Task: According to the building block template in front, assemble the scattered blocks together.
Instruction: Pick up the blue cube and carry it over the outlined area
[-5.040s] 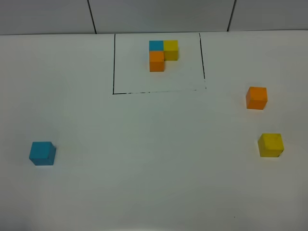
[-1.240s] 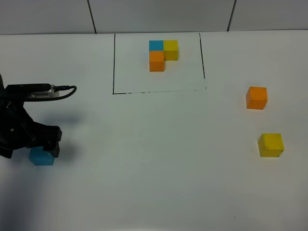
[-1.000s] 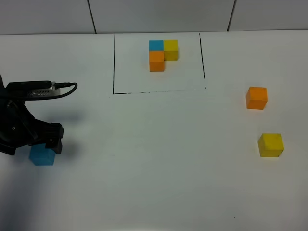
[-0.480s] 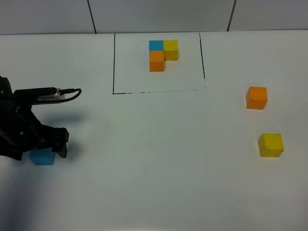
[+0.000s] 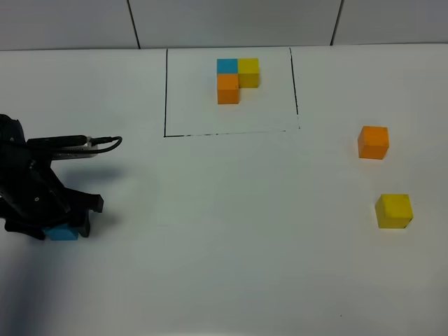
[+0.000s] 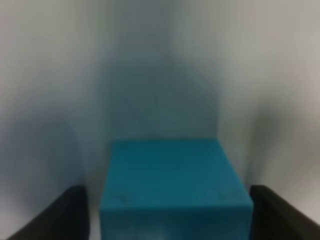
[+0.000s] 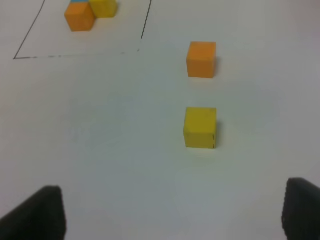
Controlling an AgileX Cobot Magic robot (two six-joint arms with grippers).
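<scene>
White table is bearing everything. Left gripper is straddling the blue cube near-left, whether pinching I cannot tell. Right gripper is hanging spread. Building block template is sitting far-centre, with the orange cube and yellow cube lying right.

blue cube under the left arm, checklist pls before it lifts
1. The blue cube sits between the fingers of the left gripper: ok.
2. The fingers are closed firmly on it: cannot tell, the wrist view is blurred.
3. The cube faces the fingers squarely: ok.
4. The orange cube and yellow cube lie far off to the right, out of the way: ok.
5. The building block template is inside its outline, colours readable: ok.
6. The right gripper is open and holds nothing: ok.
</scene>
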